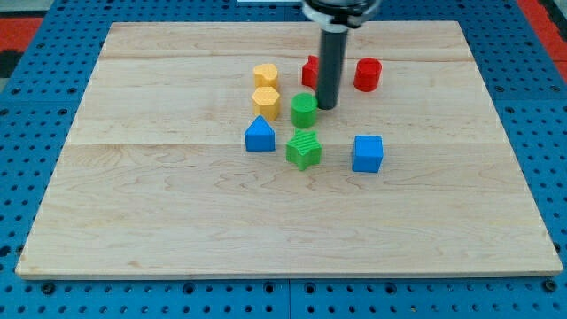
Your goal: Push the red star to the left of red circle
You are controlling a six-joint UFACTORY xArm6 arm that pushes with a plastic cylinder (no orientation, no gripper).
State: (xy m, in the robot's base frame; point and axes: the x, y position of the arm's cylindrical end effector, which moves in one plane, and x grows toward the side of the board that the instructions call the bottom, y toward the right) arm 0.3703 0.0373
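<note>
Red star (309,71) half hidden behind rod, my tip (326,106) beside green cylinder (304,110) — red circle (368,74) right, no jaws.

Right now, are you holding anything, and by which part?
Nothing is held. I have no jaws; my tip rests on the board beside the green circle, in front of the red star.

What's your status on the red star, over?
My tip down beside green cylinder. Red star partly hidden behind rod, left of red circle, gap between. Nothing between them but the rod.
</note>
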